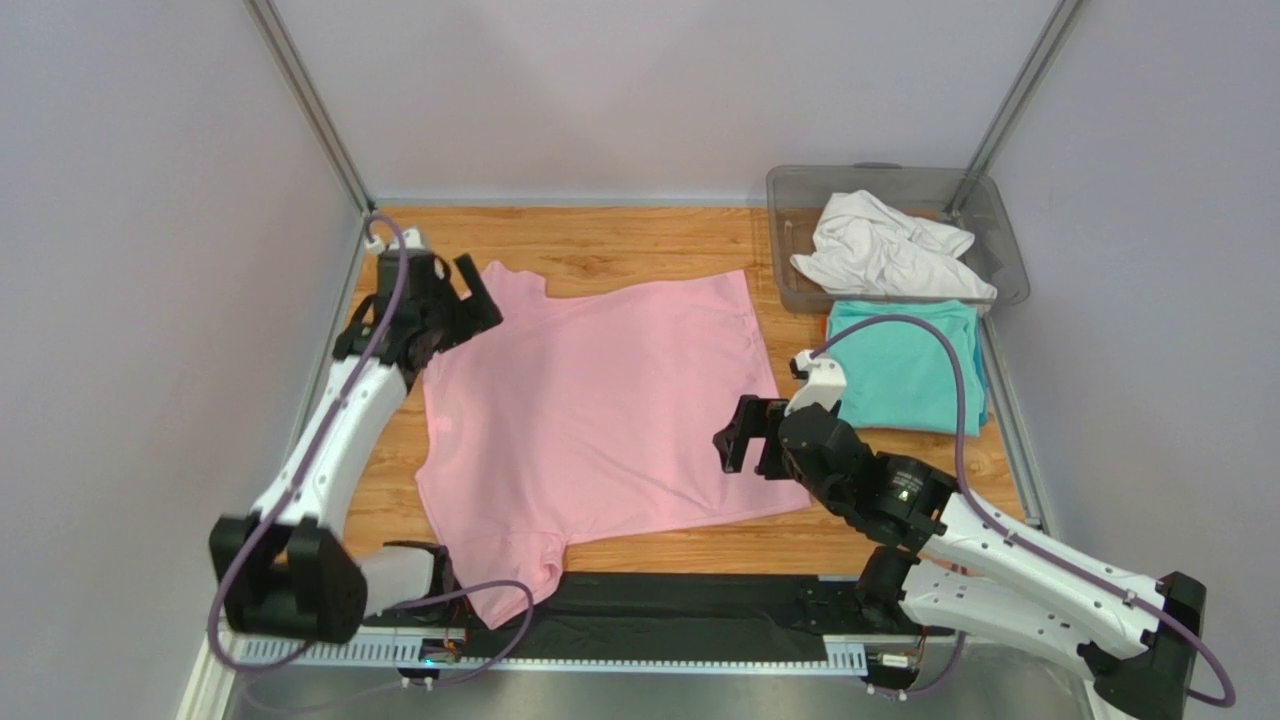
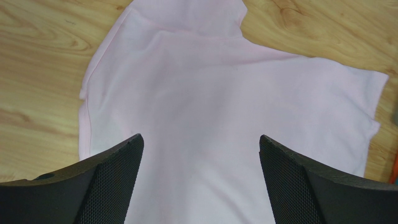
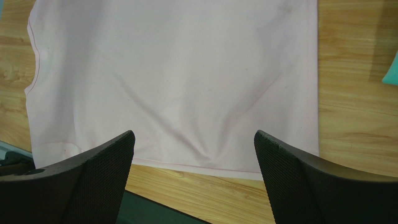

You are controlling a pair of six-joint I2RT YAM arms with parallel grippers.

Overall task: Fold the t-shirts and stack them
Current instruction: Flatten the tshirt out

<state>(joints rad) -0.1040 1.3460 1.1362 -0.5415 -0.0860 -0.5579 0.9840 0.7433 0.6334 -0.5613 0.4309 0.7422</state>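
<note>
A light pink t-shirt (image 1: pixel 601 405) lies spread flat on the wooden table; it also fills the left wrist view (image 2: pixel 219 107) and the right wrist view (image 3: pixel 177 79). My left gripper (image 1: pixel 469 308) hovers open and empty over its far left corner (image 2: pixel 200 140). My right gripper (image 1: pixel 736 435) hovers open and empty above its right hem (image 3: pixel 194 140). A teal t-shirt (image 1: pixel 909 360) lies folded at the right. A white t-shirt (image 1: pixel 887 252) lies crumpled in the bin.
A clear grey plastic bin (image 1: pixel 999 225) stands at the back right corner. A black mat strip (image 1: pixel 676 600) runs along the near table edge, with the pink shirt's sleeve overhanging it. Grey walls close in the table.
</note>
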